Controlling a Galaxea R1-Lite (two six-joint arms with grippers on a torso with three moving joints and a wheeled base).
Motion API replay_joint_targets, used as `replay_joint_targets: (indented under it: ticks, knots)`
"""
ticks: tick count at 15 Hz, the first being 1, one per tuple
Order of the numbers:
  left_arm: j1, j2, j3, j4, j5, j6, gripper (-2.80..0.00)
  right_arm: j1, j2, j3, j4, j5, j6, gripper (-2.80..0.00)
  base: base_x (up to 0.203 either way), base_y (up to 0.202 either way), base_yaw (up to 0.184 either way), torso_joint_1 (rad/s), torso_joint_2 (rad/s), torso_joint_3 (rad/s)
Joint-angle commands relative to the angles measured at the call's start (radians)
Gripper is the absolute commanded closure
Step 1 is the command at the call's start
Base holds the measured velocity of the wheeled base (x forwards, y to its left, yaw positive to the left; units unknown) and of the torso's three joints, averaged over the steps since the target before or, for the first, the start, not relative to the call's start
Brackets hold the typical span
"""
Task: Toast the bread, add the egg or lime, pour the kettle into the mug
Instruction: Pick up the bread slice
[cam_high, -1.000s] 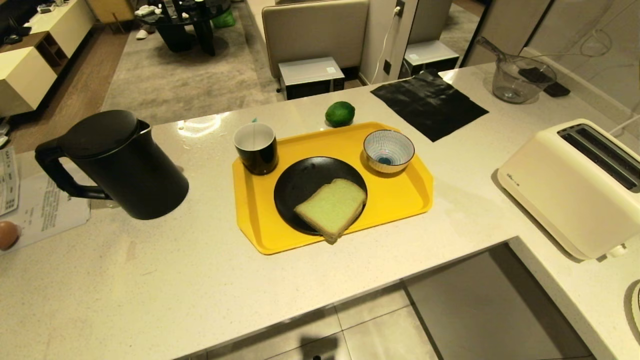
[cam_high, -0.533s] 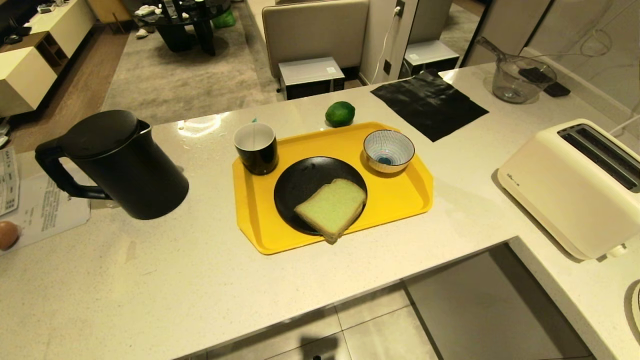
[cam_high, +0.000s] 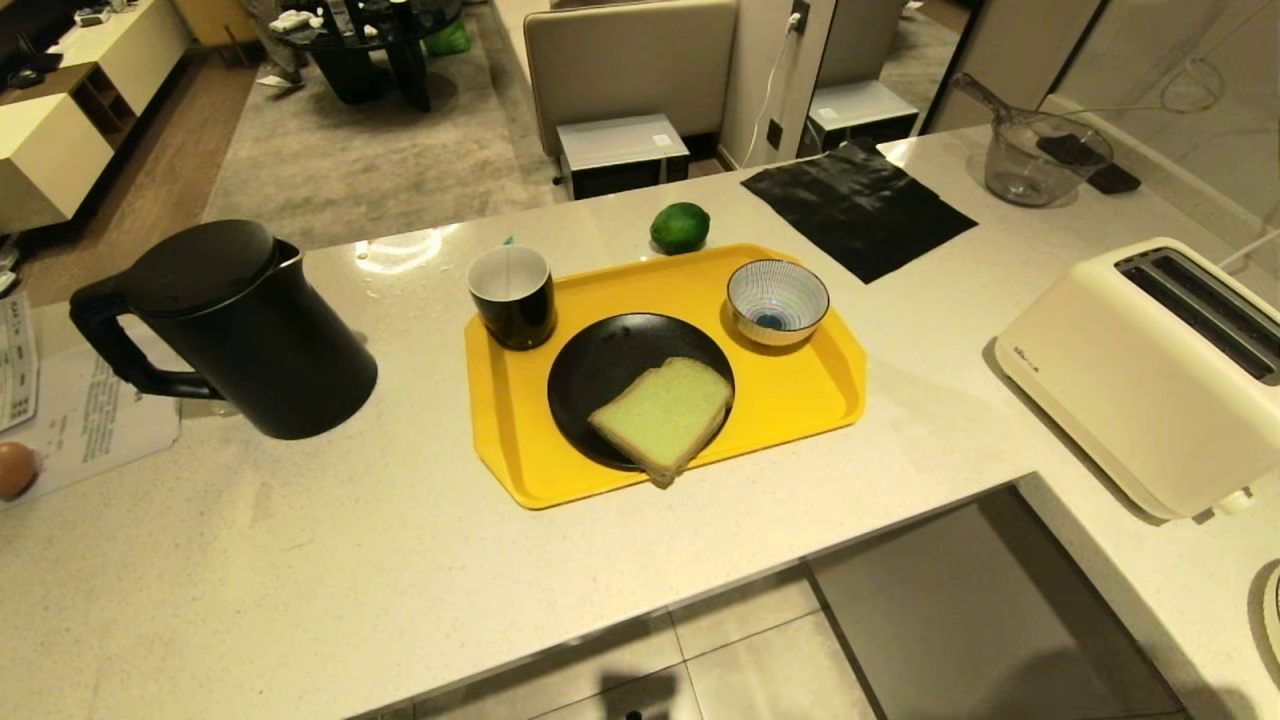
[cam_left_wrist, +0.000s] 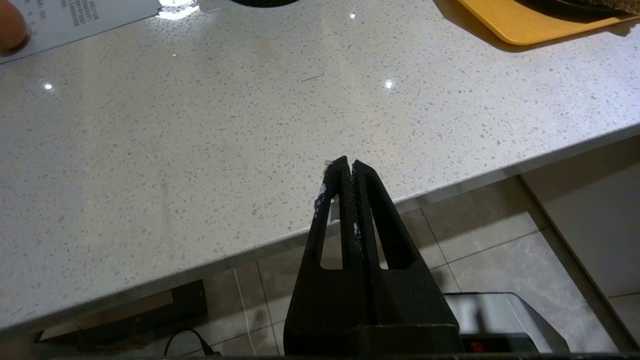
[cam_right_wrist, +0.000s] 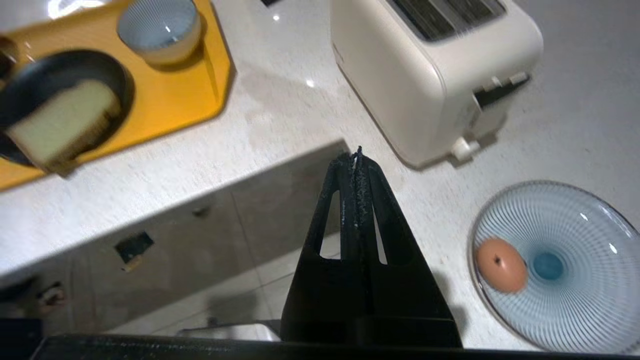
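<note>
A pale speckled worktop (cam_high: 420, 560) with a glossy finish is lit warmly from above, and small bright reflections are thrown on it; it turns a corner at the right, where a light wall (cam_high: 1180, 90) is met. Below its near edge, a floor of large grey tiles (cam_high: 760, 670) is seen. Beyond the far edge, a grey carpet (cam_high: 370, 150) is laid beside a strip of wood floor (cam_high: 150, 180), with a beige sofa back (cam_high: 630, 60), a dark round table (cam_high: 380, 40) and pale low cabinets (cam_high: 60, 130) set around it.
</note>
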Motion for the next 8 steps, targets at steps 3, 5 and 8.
replay_joint_targets:
  ticks: [3,5,8]
  knots:
    - [0.0,0.0,0.0,0.0,0.0,0.0,0.0,0.001,0.372,-0.318,0.013,0.156,0.044,0.0,0.0,0.0,0.0,0.0,0.0,0.0]
    - [0.0,0.0,0.0,0.0,0.0,0.0,0.0,0.001,0.42,-0.43,0.073,0.267,0.05,0.0,0.0,0.0,0.0,0.0,0.0,0.0]
    - [0.0,0.0,0.0,0.0,0.0,0.0,0.0,0.054,0.444,-0.54,0.295,0.418,0.036,0.0,0.0,0.0,0.0,0.0,0.0,0.0]
